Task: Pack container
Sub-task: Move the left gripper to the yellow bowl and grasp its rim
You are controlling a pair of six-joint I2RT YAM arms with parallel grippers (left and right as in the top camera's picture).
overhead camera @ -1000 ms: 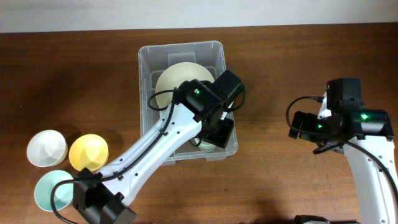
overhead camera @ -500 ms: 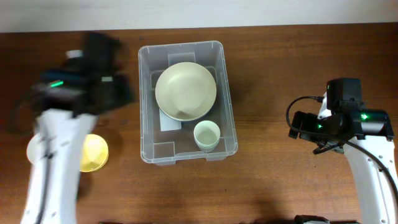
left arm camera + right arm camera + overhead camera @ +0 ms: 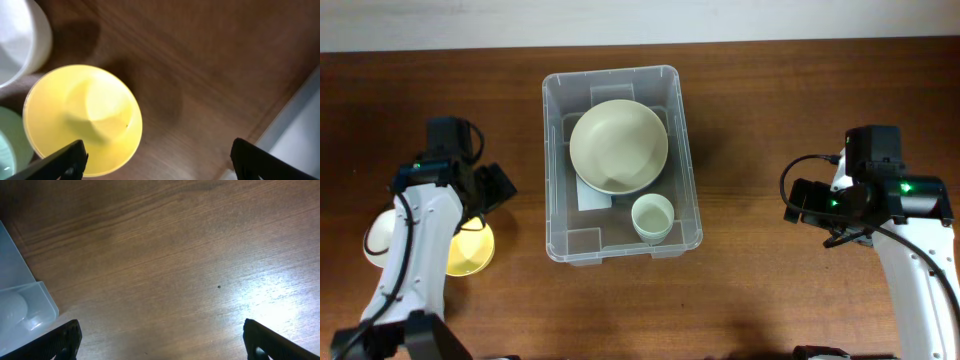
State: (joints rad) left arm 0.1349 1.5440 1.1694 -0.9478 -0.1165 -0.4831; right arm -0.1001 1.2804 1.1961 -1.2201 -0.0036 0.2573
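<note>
A wooden table (image 3: 770,100) carries the clear container (image 3: 552,160) at its middle. The left gripper (image 3: 159,157) hangs left of it and the right gripper (image 3: 162,337) to its right, both spread wide and empty. A cream bowl (image 3: 618,147) fills the container's far half. A yellow bowl (image 3: 82,120) sits under the left gripper. A small cup (image 3: 652,217) stands in the container's near right corner.

Bowl (image 3: 618,147) and cup (image 3: 652,217) inside container (image 3: 610,75)
</note>
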